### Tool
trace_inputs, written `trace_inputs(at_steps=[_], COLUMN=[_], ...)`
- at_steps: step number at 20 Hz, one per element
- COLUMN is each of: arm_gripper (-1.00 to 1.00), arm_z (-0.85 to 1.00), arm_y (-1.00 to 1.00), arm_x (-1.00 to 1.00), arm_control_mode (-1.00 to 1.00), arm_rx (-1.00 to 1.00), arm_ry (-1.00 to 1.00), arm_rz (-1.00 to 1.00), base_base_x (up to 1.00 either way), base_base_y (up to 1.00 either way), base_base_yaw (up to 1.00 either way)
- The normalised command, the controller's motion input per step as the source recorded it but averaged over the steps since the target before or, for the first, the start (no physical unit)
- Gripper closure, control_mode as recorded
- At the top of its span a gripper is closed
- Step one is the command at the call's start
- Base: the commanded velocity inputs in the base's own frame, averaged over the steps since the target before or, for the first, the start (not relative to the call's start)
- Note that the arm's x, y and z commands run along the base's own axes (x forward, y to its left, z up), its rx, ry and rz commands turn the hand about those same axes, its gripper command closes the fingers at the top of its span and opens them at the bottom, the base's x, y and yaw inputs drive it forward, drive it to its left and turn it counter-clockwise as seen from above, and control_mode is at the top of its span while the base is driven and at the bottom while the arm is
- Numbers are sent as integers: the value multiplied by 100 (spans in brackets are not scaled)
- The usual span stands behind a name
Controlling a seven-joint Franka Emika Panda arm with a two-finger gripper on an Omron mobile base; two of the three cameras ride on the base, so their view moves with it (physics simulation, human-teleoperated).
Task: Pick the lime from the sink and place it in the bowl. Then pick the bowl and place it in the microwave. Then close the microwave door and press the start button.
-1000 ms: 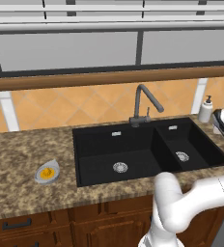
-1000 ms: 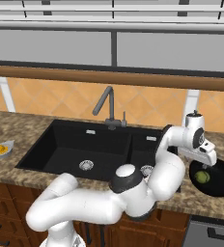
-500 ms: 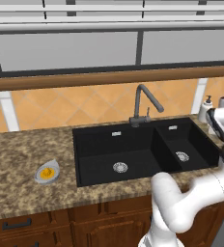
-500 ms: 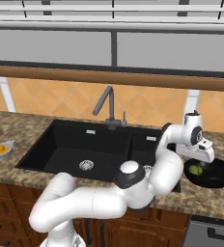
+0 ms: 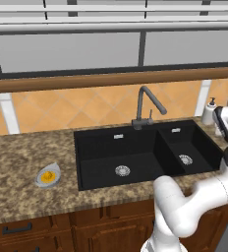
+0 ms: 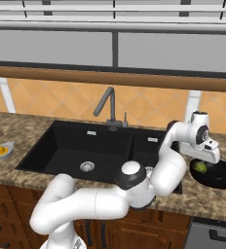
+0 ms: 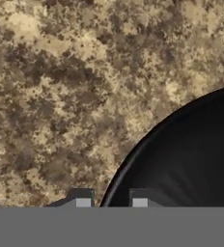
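I see the sink (image 6: 100,151) empty at my left, the lime (image 6: 200,167) already lying in the black bowl (image 6: 221,176) on the counter (image 6: 202,199) at the right. My end effector (image 7: 111,202) straddles the bowl's rim with its fingertips close together; whether it truly grips, I cannot tell. A thin rim pinch could slip, tipping the bowl and rolling the lime out.

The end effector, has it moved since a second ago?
Yes. The end effector has risen a little, and sits slightly higher against the backsplash.
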Motion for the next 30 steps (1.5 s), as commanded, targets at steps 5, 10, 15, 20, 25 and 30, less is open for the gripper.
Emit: trace_inputs(at_steps=[5,10,15,20,25,30], arm_gripper=[100,100,100,100,100,100], arm_z=[22,29,48,1,18,25], arm_y=[1,25,57,6,0,26], arm_x=[-37,-40,-28,-3,-10,-1], arm_control_mode=[-100,-100,-100,-100,-100,-100], arm_rx=[0,0,0,-2,0,-1], arm_ry=[-8,-7,-2,-4,-5,-7], arm_rz=[0,0,0,0,3,6], base_base_x=[0,0,0,0,0,0], base_base_y=[0,0,0,0,0,0], base_base_yaw=[0,0,0,0,0,0])
